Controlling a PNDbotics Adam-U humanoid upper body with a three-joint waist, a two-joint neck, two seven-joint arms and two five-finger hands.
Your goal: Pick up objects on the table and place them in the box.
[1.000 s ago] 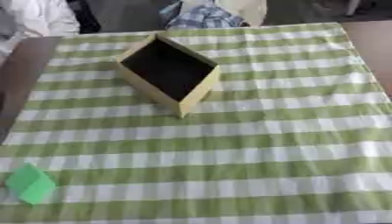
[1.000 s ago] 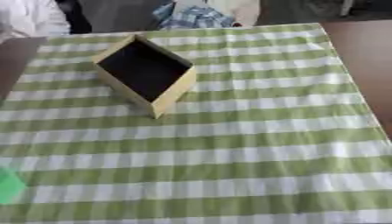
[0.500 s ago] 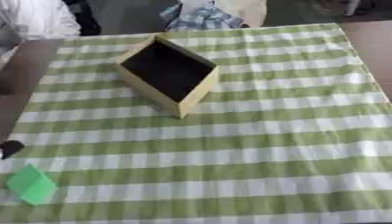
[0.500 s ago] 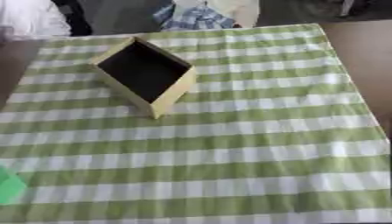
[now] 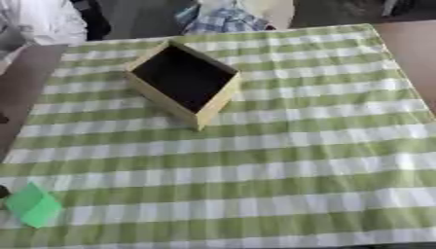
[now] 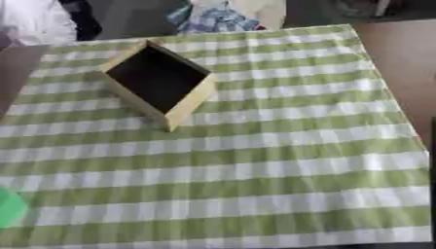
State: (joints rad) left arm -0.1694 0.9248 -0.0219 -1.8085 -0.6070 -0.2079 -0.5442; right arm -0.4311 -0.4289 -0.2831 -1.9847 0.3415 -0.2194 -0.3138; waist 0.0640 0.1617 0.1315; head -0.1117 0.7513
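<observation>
Since the earlier frame a dark sliver at the left border, all that shows of the left hand (image 5: 3,192), has dropped lower along that edge and now sits level with the green block (image 5: 32,205). The block and box keep their spots on the cloth, and the slight shift of the whole picture is the head moving. Too little of the left hand is in frame to tell whether its fingers are spread or curled. The hand is not touching the block. The green block lies just to the right of that sliver, at the near left corner of the green-and-white checked cloth (image 5: 281,160), tilted with one corner pointing toward the robot. The box (image 5: 220,99), pale yellow outside and dark inside, stands well beyond the hand and off to its right, turned corner-on, its opening up and nothing visible in it. Bare brown worktop (image 5: 26,73) shows past the cloth's left edge, ahead of the hand. The right hand shows as a dark strip at the right edge of the right eye's view.
</observation>
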